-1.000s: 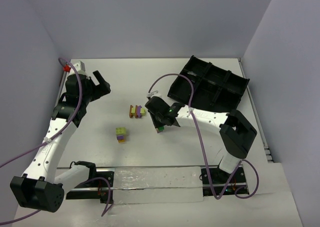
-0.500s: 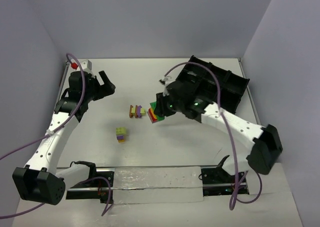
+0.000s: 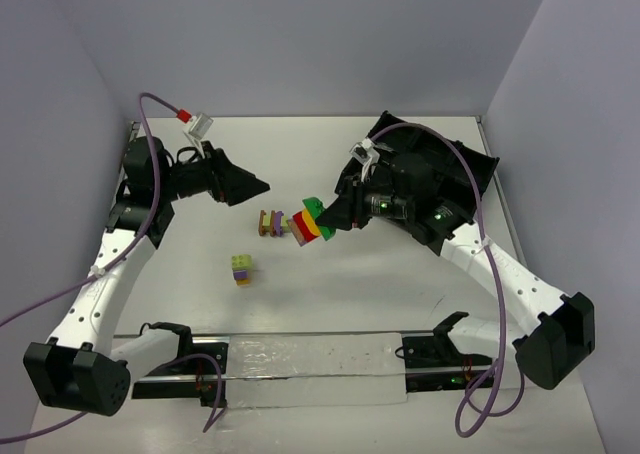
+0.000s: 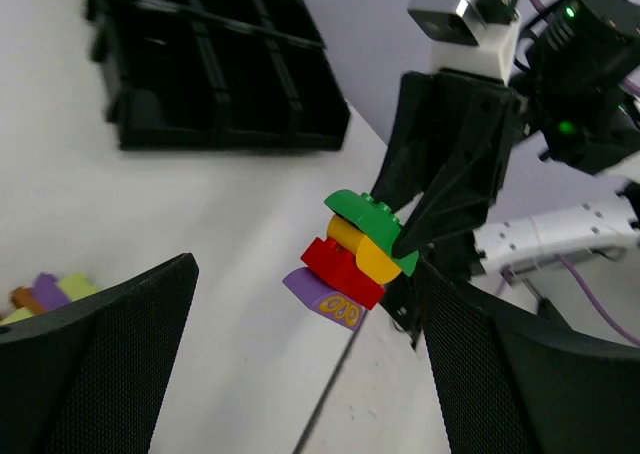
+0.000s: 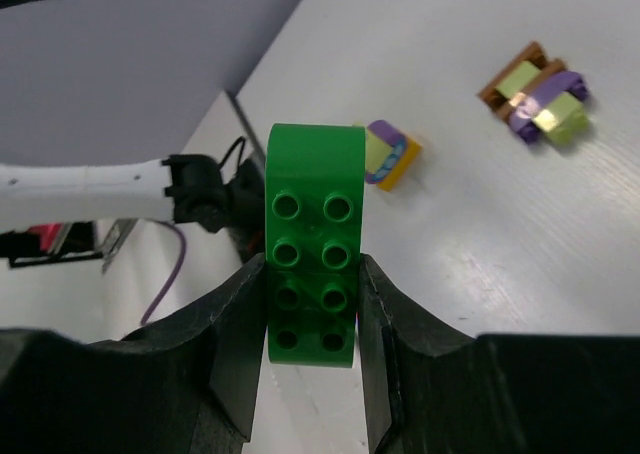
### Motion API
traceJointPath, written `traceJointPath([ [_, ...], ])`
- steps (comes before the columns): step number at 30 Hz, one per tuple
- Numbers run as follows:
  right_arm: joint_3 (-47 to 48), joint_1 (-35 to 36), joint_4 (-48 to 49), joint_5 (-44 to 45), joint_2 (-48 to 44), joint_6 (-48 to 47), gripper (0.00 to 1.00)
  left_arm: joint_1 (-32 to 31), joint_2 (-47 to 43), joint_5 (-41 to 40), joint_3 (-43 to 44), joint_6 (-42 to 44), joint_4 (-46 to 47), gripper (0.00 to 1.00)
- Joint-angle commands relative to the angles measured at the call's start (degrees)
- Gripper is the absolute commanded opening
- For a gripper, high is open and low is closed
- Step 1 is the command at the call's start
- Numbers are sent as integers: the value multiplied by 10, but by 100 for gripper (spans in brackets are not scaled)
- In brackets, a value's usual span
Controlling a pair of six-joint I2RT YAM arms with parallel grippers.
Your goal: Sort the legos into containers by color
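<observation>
There are three clumps of legos, one black tray, and two arms.

One clump [image 3: 308, 223] is up in the air, off the desk [image 3: 340, 294], between the tray [image 3: 440, 139] and the other legos. The right jaws are clamped on its green brick [image 5: 310, 269], one finger on each long side. The other two clumps lie on the desk. A flat one [image 3: 272, 223] in brown, purple and yellow-green lies just left of the held clump. A small one [image 3: 242, 269] in yellow-green, purple and orange lies nearer the arm bases, a little apart.

The tray sits in the far right corner of the desk, with thin walls that cut it into boxes. I can see no legos in it. The right arm [image 3: 500, 274] reaches across the front of the tray and hides part of it from above. A purple cable [image 3: 470, 189] loops over that arm, and another [image 3: 150, 144] loops over the left arm [image 3: 100, 284].

The left jaws are wide apart and hold nothing. They hang in the air on the left and point at the held clump.

The held clump is a stack of four – green on top, then a round yellow-orange piece, then red, then purple with a yellow mark. The green brick has eight round bumps in two rows.
</observation>
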Motion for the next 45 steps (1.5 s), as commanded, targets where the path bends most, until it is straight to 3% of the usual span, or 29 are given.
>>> traceJointPath([
  [1,-4,-2,76,-92,-37,14,0,-7,5,136,8,10,46,96],
  [19,-6,-1,158,-132,-5,66,0,-86,22,137,-7,88,-17,94],
  [31,-5,-2,159,-135,-1,69,0,-134,52,140,-19,20,92,87],
  [41,-8,-2,158,-133,-2,66,0,-156,64,133,-11,17,97,75],
  [45,-4,-2,153,-132,0,64,0,-162,65,130,-10,17,97,62],
])
